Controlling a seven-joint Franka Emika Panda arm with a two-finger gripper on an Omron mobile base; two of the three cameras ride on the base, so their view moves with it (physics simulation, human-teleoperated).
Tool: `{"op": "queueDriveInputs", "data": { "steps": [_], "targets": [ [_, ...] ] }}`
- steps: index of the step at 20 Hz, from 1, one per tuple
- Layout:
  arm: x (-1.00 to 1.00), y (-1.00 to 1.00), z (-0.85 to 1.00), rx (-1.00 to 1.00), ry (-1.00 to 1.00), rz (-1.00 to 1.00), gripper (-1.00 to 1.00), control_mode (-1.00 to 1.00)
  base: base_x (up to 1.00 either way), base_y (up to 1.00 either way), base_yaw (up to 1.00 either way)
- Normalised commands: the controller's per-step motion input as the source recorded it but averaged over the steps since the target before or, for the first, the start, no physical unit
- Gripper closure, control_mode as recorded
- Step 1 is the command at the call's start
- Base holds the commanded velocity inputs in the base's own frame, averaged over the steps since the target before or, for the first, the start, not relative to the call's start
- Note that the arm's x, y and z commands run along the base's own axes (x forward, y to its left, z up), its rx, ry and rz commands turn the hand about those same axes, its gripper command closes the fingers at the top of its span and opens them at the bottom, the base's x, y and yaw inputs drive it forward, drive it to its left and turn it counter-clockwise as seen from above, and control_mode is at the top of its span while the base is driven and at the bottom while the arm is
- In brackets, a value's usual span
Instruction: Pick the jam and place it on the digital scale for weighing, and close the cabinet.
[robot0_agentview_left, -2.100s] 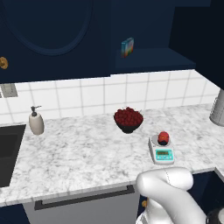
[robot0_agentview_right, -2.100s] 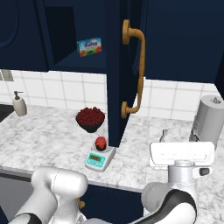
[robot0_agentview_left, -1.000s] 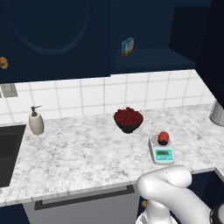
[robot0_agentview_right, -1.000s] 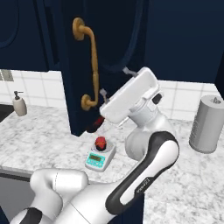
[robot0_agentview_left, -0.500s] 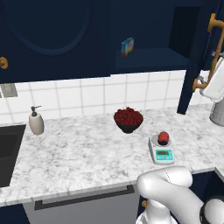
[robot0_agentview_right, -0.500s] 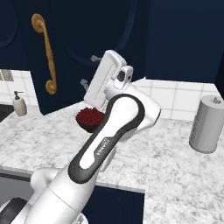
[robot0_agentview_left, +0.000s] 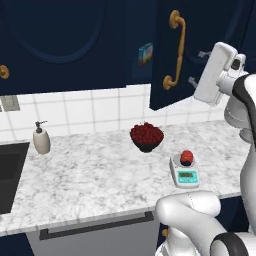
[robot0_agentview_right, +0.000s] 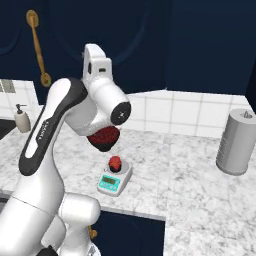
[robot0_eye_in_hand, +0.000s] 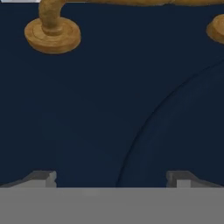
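On the near edge of the marble table (robot0_agentview_left: 90, 185), the digital scale (robot0_agentview_left: 184, 171) is standing with its teal display facing the front, and the jam (robot0_agentview_left: 187, 157) is sitting on its round platter (upright, touching nothing else). Just behind, toward the tiled wall, the dark berry bowl (robot0_agentview_left: 146, 137) is resting; the soap dispenser (robot0_agentview_left: 41, 138) is standing well apart at the left, beside the sink. Higher up, the gripper (robot0_eye_in_hand: 111, 178) is facing the navy cabinet (robot0_agentview_left: 200, 50) door to the right of its gold handle (robot0_agentview_left: 176, 50); its fingers (robot0_eye_in_hand: 39, 178) are standing spread apart, holding nothing. The door is hanging partly ajar. A grey canister (robot0_agentview_right: 236, 142) is standing at the far right.
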Motion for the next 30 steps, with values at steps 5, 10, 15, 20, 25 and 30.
{"op": "queueDriveInputs", "data": {
  "steps": [5,10,15,20,25,30],
  "targets": [
    [0.87,0.23,-0.07,-0.03,0.0,-0.15,-1.0,-1.0,0.0,0.0,0.0],
    [0.86,0.0,-0.1,0.0,0.0,0.0,-1.0,-1.0,0.0,0.0,0.0],
    [0.8,-0.11,-0.05,0.0,0.0,0.0,-1.0,-1.0,0.0,0.0,0.0],
    [0.81,-0.06,-0.17,0.0,0.01,0.0,-1.0,-1.0,0.0,0.0,0.0],
    [0.28,-0.13,-0.23,0.01,-0.1,0.0,-1.0,-1.0,0.0,0.0,0.0],
    [-1.0,-0.39,0.3,0.02,-0.06,0.0,-1.0,-1.0,0.0,0.0,0.0]
  ]
}}
